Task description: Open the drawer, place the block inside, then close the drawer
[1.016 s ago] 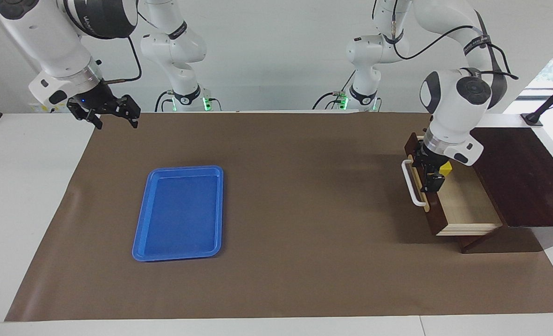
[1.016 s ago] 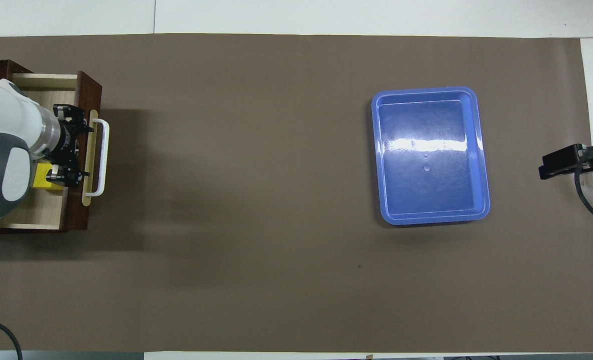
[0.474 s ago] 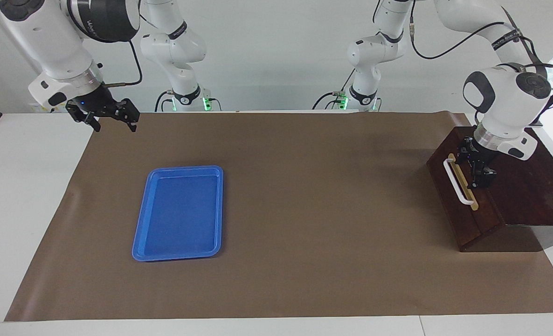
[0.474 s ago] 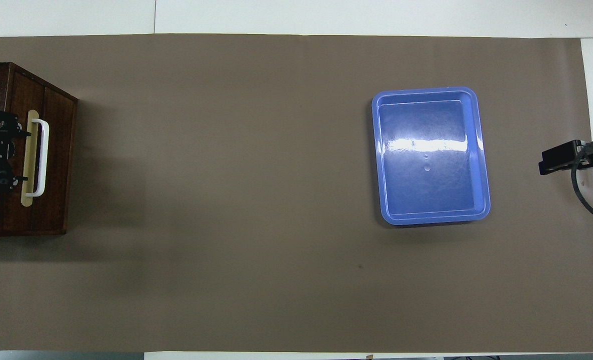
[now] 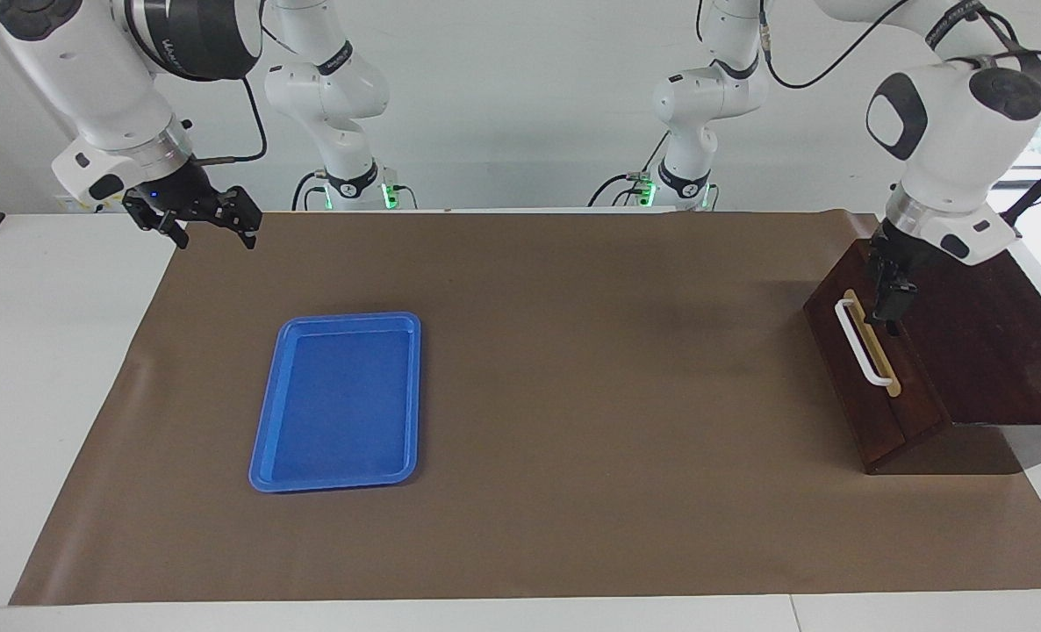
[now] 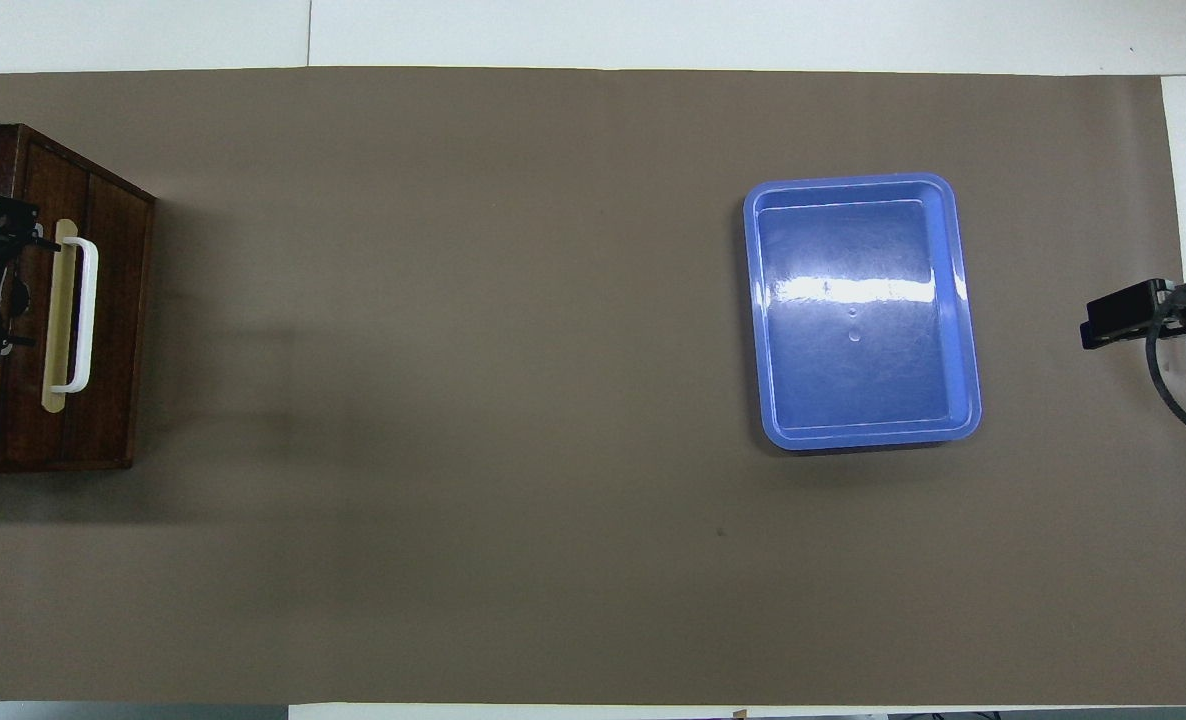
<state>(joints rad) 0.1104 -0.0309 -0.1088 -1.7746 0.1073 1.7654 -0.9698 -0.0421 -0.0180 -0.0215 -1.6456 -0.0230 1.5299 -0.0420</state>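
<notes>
Fingers (image 5: 891, 298) lifted open, drawer (image 5: 872, 386) stays shut

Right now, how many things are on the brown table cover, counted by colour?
Blue: 1, the flat blue plastic tray.
Dark brown: 1, the wooden cabinet with its shut dark brown drawer, which has a white bar handle.
Yellow: 0 in view.
Total: 2.

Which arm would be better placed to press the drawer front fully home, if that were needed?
Left. Its open jaws hang over the cabinet, beside the shut drawer and its white handle; the right arm waits with open jaws at its own end of the table, with the blue tray between.
</notes>
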